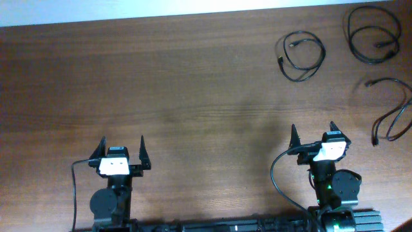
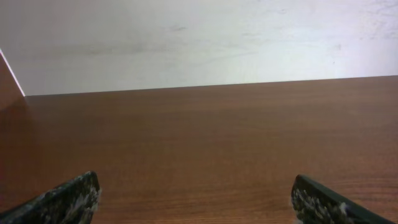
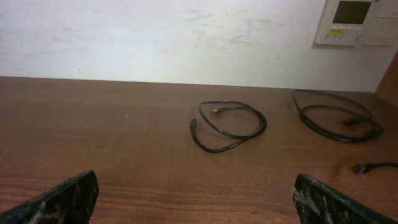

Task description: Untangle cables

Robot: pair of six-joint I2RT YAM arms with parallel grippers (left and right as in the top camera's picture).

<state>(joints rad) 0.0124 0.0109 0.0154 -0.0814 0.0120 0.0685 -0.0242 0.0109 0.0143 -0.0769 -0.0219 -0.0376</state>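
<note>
Three cables (image 1: 323,54) lie apart, far right on table (image 1: 161,96). Left gripper (image 1: 122,138), right gripper (image 1: 313,125) near side, jaws wide, holding nothing.

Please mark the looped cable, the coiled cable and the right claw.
looped cable (image 3: 217,150), right wrist view, near side of loop
coiled cable (image 3: 339,138), right wrist view, near side of coil
right claw (image 1: 313,125), overhead view, midway between fingertips

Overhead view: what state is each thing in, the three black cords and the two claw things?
left cable: one loose loop, lying flat, apart from the others.
far cable: coiled in a couple of turns, lying apart.
right cable: loosely curved, doubled back at one end, touching no other cable.
left gripper: open, empty, far from the cables.
right gripper: open, empty, short of the cables.
</note>
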